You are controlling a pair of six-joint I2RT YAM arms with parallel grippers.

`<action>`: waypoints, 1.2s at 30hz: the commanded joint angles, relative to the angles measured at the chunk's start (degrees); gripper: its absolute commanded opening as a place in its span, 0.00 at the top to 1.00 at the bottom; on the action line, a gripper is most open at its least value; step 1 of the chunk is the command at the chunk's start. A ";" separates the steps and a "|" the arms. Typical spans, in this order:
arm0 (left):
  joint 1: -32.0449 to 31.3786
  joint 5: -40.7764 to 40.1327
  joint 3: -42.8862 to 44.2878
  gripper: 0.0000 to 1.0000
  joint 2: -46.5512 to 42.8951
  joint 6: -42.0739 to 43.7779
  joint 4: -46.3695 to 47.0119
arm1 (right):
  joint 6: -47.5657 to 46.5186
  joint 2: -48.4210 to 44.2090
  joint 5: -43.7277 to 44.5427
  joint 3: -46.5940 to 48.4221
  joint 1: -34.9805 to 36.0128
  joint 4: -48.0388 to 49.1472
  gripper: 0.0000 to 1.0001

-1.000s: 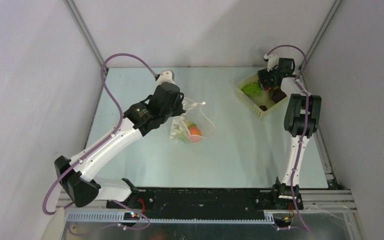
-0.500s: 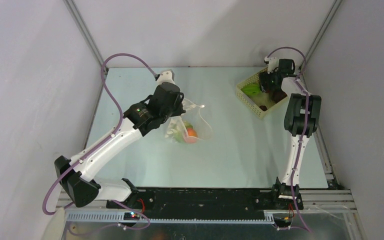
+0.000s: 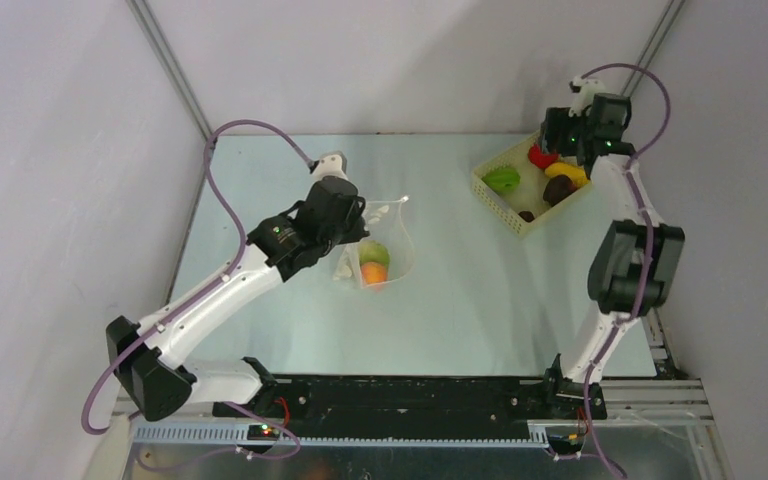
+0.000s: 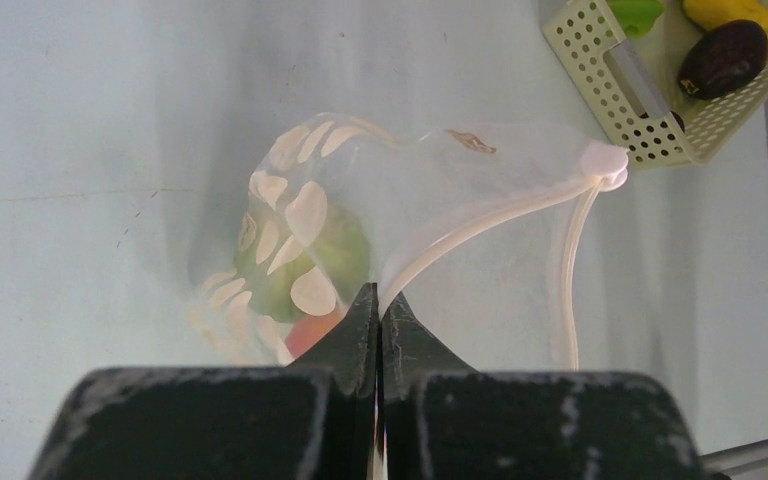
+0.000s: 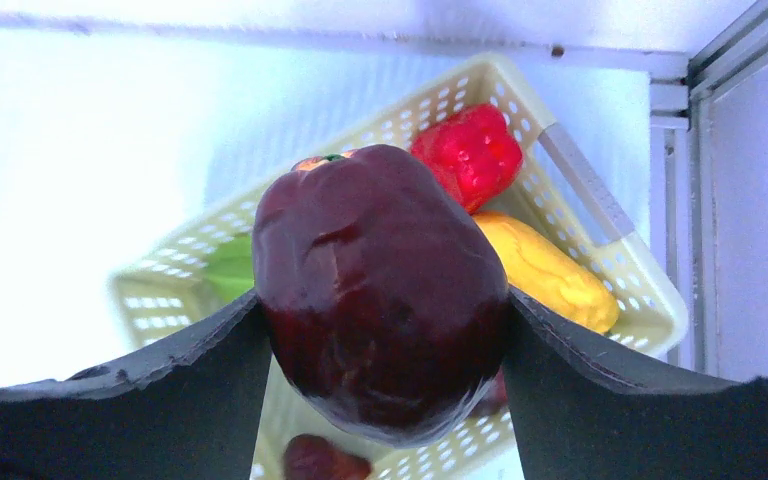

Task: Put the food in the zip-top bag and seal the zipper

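Note:
The zip-top bag (image 3: 385, 250) hangs open from my left gripper (image 3: 360, 218), which is shut on its mouth edge. In the left wrist view the left gripper (image 4: 378, 300) pinches the whitish zipper (image 4: 490, 215), and the bag (image 4: 410, 170) holds a green food (image 4: 345, 250) and an orange-red one (image 4: 310, 332). My right gripper (image 5: 382, 300) is shut on a dark maroon fruit (image 5: 380, 240) above the basket. In the top view the right gripper (image 3: 563, 132) hovers over the basket's far corner and hides the held fruit.
The pale yellow perforated basket (image 3: 508, 210) stands at the back right with green (image 3: 503, 180), red (image 3: 540, 157), yellow (image 3: 567, 172) and dark (image 3: 558, 189) foods. Enclosure walls and frame posts stand close behind and to the right of it.
My right gripper has risen out of the basket with the dark maroon fruit, moving up and to the right. My left gripper has shifted the bag slightly; it now hangs more open.

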 commanded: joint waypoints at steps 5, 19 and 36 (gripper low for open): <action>0.37 0.97 -4.66 1.00 -4.78 -2.19 2.53 | 16.85 -21.92 -8.65 -14.66 2.02 6.25 0.64; 0.37 3.01 -11.24 1.00 -14.06 -3.02 4.45 | 35.29 -45.07 -16.68 -25.55 34.26 3.68 0.62; 0.37 3.85 -13.46 1.00 -14.58 -4.36 5.81 | 39.09 -38.30 -10.45 -29.62 56.64 5.95 0.57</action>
